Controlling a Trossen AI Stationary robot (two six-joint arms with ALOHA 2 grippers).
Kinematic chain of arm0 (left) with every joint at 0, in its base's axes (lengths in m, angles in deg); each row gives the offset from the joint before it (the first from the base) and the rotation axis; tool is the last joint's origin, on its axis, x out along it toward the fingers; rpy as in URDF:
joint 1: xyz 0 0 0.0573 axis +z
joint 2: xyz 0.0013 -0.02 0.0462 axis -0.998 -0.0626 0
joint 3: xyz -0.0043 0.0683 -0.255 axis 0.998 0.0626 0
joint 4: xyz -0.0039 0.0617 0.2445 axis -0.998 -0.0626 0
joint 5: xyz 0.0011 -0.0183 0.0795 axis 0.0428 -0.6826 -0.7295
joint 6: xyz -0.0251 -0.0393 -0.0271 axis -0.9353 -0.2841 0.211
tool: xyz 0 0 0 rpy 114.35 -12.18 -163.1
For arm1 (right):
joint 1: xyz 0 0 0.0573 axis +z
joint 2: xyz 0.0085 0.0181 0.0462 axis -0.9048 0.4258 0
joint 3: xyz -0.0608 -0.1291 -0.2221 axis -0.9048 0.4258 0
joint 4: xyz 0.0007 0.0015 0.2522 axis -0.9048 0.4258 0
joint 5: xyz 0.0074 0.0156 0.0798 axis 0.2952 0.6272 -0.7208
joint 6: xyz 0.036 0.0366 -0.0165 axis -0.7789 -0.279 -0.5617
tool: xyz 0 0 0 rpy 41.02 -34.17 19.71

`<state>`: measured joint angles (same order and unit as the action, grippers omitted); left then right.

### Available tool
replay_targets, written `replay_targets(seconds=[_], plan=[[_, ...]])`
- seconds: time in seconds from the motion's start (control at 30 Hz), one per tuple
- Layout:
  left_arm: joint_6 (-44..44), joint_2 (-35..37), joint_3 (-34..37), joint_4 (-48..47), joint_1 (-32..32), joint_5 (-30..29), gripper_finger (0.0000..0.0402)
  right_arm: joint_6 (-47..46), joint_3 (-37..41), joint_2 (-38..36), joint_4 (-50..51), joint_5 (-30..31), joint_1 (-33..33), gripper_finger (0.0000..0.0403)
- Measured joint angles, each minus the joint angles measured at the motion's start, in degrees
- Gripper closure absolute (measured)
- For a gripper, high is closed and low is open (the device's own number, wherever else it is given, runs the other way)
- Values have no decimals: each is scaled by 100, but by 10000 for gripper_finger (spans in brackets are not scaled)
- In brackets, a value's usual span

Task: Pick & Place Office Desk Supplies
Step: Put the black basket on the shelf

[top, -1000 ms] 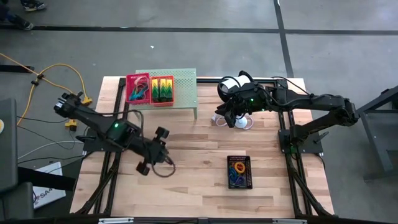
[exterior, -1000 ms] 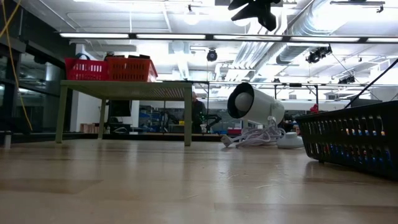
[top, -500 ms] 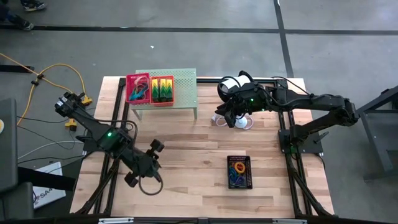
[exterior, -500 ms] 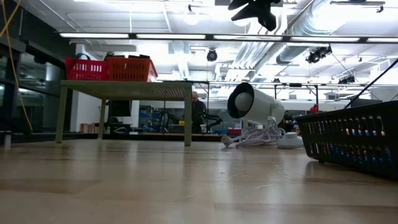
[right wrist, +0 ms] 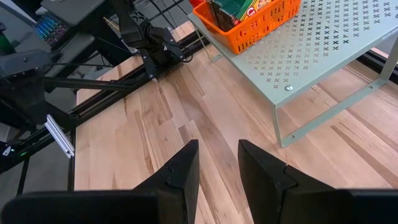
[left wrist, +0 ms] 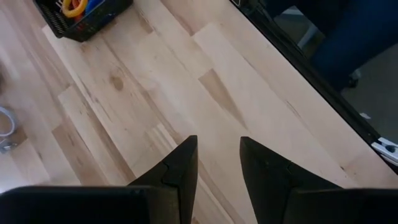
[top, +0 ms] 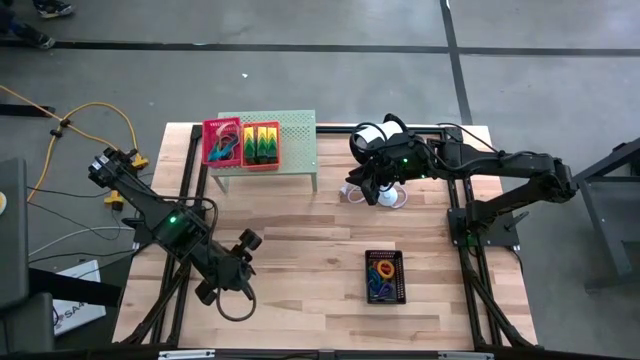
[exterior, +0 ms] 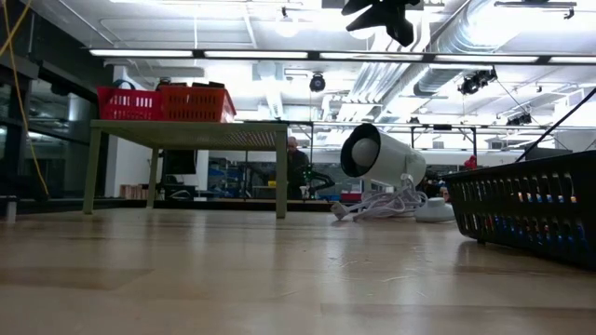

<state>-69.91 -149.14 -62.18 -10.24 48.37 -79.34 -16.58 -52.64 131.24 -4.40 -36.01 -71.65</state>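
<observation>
A pink basket (top: 221, 142) and an orange-red basket (top: 261, 146) holding green packs (right wrist: 235, 9) stand on the pale-green stand (top: 296, 132) at the far left. A black basket (top: 384, 276) with coloured loops (left wrist: 74, 6) sits on the wood at the near right. My left gripper (top: 238, 274) hangs open over bare wood near the table's near-left part, nothing between its fingers (left wrist: 219, 146). My right gripper (top: 368, 188) is held up at the far side, right of the stand, open and empty (right wrist: 218, 149).
A white cylinder device (top: 372, 138) with a white cable (exterior: 377, 207) lies at the far side under my right arm. The stand's legs (right wrist: 278, 127) rest on the table. Bare wood (top: 310, 240) lies between the stand and the black basket. A person (exterior: 296, 166) is far off in the room.
My left gripper has swung toward the table's near-left corner, away from the middle of the table, staying above the wood with the same gap between its fingers.
</observation>
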Motion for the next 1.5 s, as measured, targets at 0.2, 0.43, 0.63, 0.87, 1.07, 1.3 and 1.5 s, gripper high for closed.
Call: replay_targets(seconds=[0.2, 0.43, 0.63, 0.87, 1.07, 1.3, 1.5], plan=[[64, 0, 0, 85, 2, -2, 289, 0, 0, 0, 0, 0, 0, 304], [67, 0, 0, 100, 2, -2, 289, 0, 0, 0, 0, 0, 0, 304], [69, 0, 0, 101, 2, -2, 289, -1, 0, 0, 0, 1, 0, 304], [69, 0, 0, 102, 2, -2, 289, 1, 0, 0, 0, 22, 0, 304], [71, 0, 0, 102, 2, -2, 289, 2, 0, 0, 2, -29, -2, 304], [69, 0, 0, 105, 2, -2, 289, 477, 0, 0, 326, -669, 191, 304], [71, 0, 0, 105, 2, -2, 289, 976, 0, 0, 598, 54, 963, 304]])
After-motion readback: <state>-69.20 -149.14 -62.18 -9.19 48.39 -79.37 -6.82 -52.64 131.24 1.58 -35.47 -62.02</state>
